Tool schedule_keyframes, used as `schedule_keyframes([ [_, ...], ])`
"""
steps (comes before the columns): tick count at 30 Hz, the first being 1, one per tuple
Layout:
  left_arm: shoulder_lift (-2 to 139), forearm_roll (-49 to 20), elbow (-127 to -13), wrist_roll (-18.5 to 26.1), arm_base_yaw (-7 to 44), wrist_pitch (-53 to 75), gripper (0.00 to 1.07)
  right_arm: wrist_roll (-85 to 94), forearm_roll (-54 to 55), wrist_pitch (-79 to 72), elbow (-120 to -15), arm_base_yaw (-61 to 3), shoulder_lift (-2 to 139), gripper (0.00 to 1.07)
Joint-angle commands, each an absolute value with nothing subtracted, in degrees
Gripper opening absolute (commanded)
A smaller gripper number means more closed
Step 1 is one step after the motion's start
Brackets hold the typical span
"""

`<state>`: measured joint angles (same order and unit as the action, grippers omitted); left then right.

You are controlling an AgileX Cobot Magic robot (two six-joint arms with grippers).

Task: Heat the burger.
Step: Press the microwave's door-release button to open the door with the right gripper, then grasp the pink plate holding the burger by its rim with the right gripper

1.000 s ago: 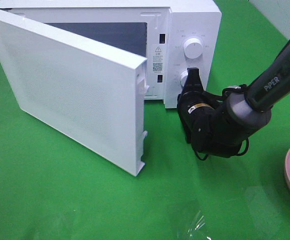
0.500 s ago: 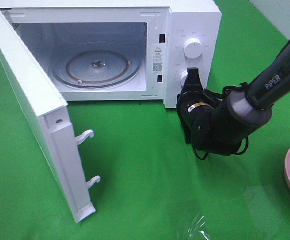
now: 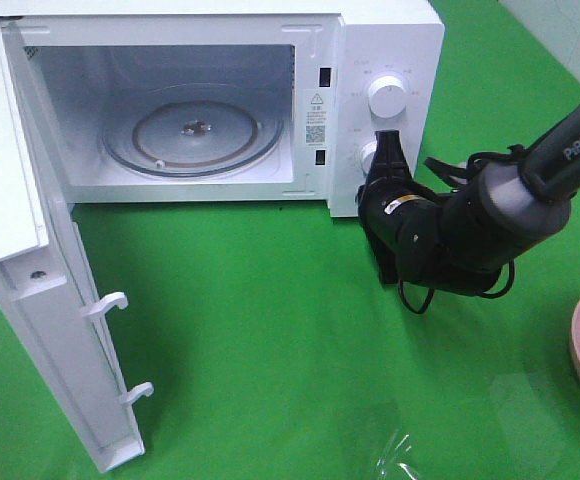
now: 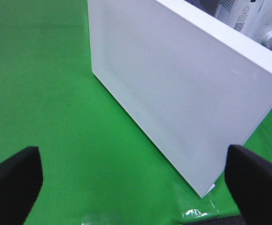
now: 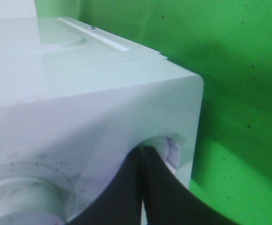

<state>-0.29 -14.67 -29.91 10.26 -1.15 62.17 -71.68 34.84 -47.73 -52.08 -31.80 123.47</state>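
door swung wider; right gripper pinched at lower knob.

Your right arm, a dark grey tubular limb with white lettering, stretches from the right edge of the high view and slopes down to a bulky black wrist with thin black cables looped round it. From that wrist your slim black right gripper points up and away, its two fingers pressed flat together. Your black left gripper shows only in its own wrist view, its blocky fingers spread wide apart.
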Motion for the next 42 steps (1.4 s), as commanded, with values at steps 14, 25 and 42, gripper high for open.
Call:
schedule_keyframes([
  [14,-1.3,-15.1,-30.1,10.2,-1.2,61.7,0.98,-67.6,29.2,-37.1,-43.3,-31.4,113.0,0.00],
  [25,-1.3,-15.1,-30.1,10.2,-1.2,61.7,0.98,-45.9,26.1,-24.3,-39.2,-31.4,101.5,0.00],
  [42,-1.3,-15.1,-30.1,10.2,-1.2,61.7,0.98,-33.1,7.8,-2.0,-39.2,-31.4,93.0,0.04],
])
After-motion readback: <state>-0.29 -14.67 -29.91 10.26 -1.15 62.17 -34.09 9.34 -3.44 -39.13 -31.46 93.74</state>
